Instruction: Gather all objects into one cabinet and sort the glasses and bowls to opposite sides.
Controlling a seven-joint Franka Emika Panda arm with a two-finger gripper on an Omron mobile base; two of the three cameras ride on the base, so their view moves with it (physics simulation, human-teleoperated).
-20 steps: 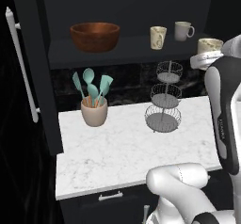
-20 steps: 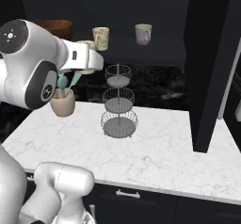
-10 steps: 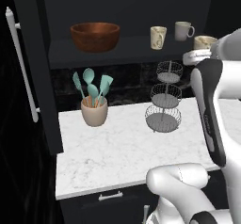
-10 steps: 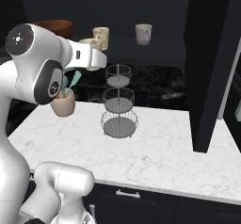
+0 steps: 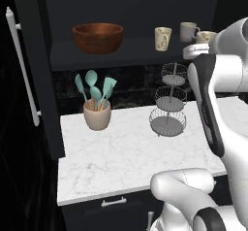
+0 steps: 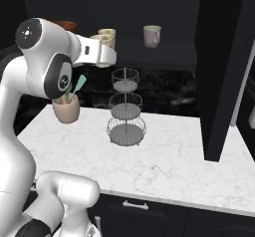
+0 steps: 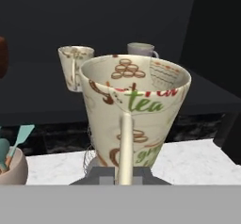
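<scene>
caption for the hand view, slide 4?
Gripper shut on the patterned mug, held before the cabinet shelf with two cups behind.

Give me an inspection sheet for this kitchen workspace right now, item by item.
Surface: white marble counter.
Job's things: wooden bowl, patterned mug and grey mug on the cabinet shelf; patterned mug held up by its handle.
Clutter: utensil pot, wire stand.
Grippers: gripper shut on the patterned mug.
Cables: nothing seen.
Surroundings: open cabinet door, dark backsplash.
</scene>
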